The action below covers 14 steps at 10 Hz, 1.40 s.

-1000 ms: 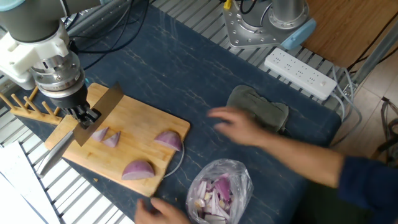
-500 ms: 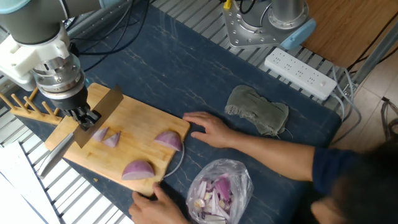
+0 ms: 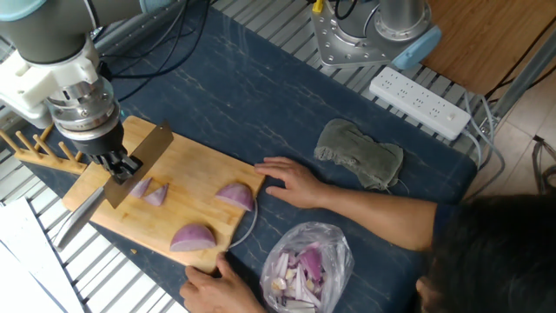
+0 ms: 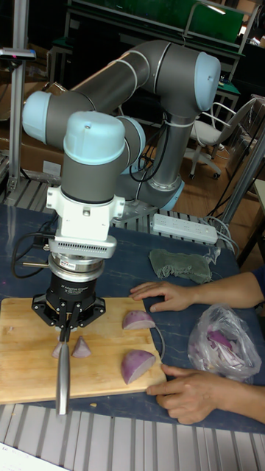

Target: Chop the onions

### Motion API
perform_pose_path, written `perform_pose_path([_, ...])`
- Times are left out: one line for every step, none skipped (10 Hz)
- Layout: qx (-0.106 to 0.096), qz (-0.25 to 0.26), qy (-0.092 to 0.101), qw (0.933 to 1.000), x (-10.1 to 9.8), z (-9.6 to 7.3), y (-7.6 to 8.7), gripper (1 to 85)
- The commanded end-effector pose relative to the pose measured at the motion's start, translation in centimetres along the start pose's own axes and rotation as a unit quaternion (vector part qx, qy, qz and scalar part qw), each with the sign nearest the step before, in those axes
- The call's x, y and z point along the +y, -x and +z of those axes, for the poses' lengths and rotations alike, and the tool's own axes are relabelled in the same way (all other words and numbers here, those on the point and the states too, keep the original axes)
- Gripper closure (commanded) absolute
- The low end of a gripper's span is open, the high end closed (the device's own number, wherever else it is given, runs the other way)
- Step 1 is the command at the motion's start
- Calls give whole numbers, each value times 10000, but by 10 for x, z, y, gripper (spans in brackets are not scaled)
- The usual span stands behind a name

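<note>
Two big red onion wedges [image 3: 236, 195] [image 3: 193, 236] lie on the right half of the wooden cutting board [image 3: 187, 169]. Two small onion pieces [image 3: 148, 190] sit at its left, right beside the blade. My gripper [image 3: 120, 165] is shut on a knife [image 3: 152, 148], whose blade is held edge-down just above the board's left end with the handle pointing toward the table's front. In the tall fixed view the gripper [image 4: 71, 315] holds the knife [image 4: 63, 368] upright over the small pieces [image 4: 79, 347], and the big wedges [image 4: 138, 319] [image 4: 138, 365] lie to the right.
A person's hands [image 3: 287, 180] [image 3: 213, 283] press on the board's right corners. A clear bag of onion scraps [image 3: 304, 268] lies at the front right. A grey cloth [image 3: 360, 152], a power strip [image 3: 421, 103] and a wooden rack [image 3: 35, 148] are nearby.
The person's right hand came from above the cloth down to the board's right corner. Their head entered at the bottom right. My arm and the knife stayed still.
</note>
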<state>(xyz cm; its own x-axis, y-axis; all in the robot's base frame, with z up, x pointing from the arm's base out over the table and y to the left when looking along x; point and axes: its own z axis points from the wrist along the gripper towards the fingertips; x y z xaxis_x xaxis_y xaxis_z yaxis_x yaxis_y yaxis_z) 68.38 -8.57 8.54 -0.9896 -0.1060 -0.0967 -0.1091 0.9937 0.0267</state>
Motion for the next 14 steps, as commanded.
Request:
perform_pose_path([-30,47,46,10000,2,1,2,847])
perform_pose_path([-38,47,45,10000,2,1,2,847])
perform_pose_path([-38,47,45,10000,2,1,2,847])
perform_pose_path([-38,47,45,10000,2,1,2,847])
perform_pose_path([-38,47,45,10000,2,1,2,847])
perform_pose_path([-38,47,45,10000,2,2,2,847])
perform_pose_path([-38,39,45,10000,1,3,1,847])
perform_pose_path([-43,44,91,9999,3,4,1,847])
perform_pose_path([-54,39,120,9999,3,6,1,847])
perform_pose_path([-100,9,122,9999,2,11,2,847])
perform_pose_path([-201,-27,126,9997,-1,19,4,847])
perform_pose_path([-253,-74,103,9996,-4,24,5,847])
perform_pose_path([-288,-131,74,9995,-7,25,5,847])
perform_pose_path([-350,-168,73,9992,-8,28,7,847])
